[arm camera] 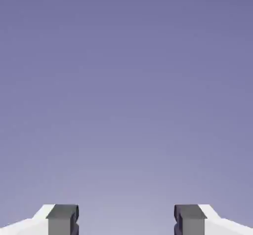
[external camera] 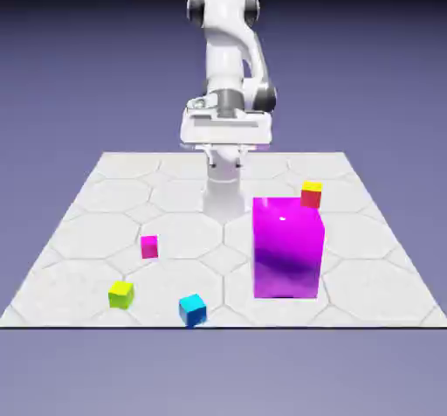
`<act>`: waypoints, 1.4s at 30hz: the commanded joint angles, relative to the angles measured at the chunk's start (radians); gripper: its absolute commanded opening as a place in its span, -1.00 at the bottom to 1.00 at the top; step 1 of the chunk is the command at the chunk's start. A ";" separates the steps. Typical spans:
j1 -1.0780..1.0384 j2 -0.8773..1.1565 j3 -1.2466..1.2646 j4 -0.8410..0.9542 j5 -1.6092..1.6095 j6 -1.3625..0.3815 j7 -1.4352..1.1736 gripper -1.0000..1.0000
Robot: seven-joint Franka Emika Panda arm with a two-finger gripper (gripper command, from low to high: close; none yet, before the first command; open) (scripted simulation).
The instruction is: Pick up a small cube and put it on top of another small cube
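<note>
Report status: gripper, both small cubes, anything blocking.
Gripper open, empty, up near the base. Cyan-blue cube untouched at table's near edge. Red cube with yellow top on top of big magenta block.

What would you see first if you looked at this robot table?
The big magenta block grabs the eye, standing on the exterior view's right of the table, with a red cube on top of it. Next comes the white arm at the far edge, its gripper open and empty. Three tiny cubes sit nearer the front left: magenta, green and blue.
</note>
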State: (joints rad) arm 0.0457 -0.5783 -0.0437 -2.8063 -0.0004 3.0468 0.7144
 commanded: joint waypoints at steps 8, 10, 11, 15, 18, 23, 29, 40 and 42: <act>0.224 -0.055 -0.290 0.025 -0.003 0.065 -0.176 0.00; 0.280 -0.069 -0.362 0.031 -0.003 0.081 -0.220 0.00; 0.308 -0.076 -0.399 0.034 -0.004 0.089 -0.242 0.00; 0.419 -0.103 -0.544 0.047 -0.005 0.122 -0.330 0.00; 0.503 -0.124 -0.652 0.056 -0.006 0.146 -0.397 0.00; 0.643 -0.158 -0.834 0.071 -0.008 0.187 -0.507 0.00; 0.811 -0.200 -1.051 0.090 -0.010 0.235 -0.639 0.00; 1.118 -0.276 -1.450 0.124 -0.014 0.325 -0.881 0.00; 1.174 -0.289 -1.522 0.130 -0.015 0.341 -0.925 0.00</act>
State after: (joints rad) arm 1.2197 -0.8677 -1.5658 -2.6759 -0.0151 3.3877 -0.2108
